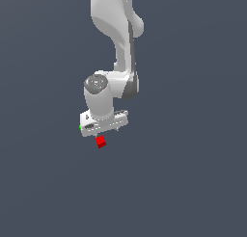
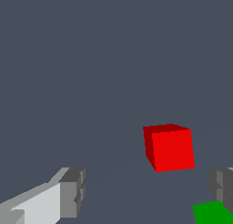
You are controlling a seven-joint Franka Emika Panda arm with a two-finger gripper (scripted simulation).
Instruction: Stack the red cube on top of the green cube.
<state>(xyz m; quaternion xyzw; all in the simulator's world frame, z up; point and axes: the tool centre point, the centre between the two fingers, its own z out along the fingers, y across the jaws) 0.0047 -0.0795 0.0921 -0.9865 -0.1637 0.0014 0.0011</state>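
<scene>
Nearest the wrist camera, the gripper (image 2: pixel 145 191) stands spread wide with nothing between its fingers (image 2: pixel 73 193). Just inside one fingertip lies the green cube (image 2: pixel 213 213), flat on the dark floor (image 2: pixel 91 73). Beyond it, apart, sits the red cube (image 2: pixel 172 148), turned slightly askew; being cubes, neither has a long axis.

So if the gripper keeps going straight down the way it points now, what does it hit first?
Probably the bare floor. In the wrist view the open gripper has the red cube just beyond the gap between its fingers and the green cube by one finger; depth is unclear.
</scene>
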